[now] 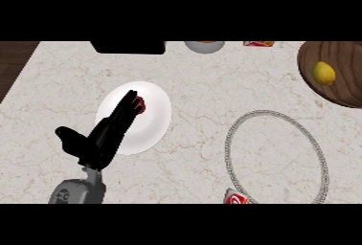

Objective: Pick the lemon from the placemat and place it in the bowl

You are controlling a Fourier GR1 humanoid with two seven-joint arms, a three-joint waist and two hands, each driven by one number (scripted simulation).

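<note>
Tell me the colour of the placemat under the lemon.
Dark brown wood grain; the placemat shows in the head view, under the yellow lemon.

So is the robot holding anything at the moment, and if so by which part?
Nothing is held. The left hand hovers open over the white plate, fingers straight. The lemon sits apart on the wooden placemat.

Pale cream marble countertop with thin tan veining (205, 86) fills nearly the whole view. Past its left edge, at the upper left, a strip of dark brown wood-grain surface (13, 62) shows. A black rectangular block (129, 47) sits at the countertop's far edge, cut off by the frame. Lighting is even and soft; shadows on the countertop are faint.
</note>
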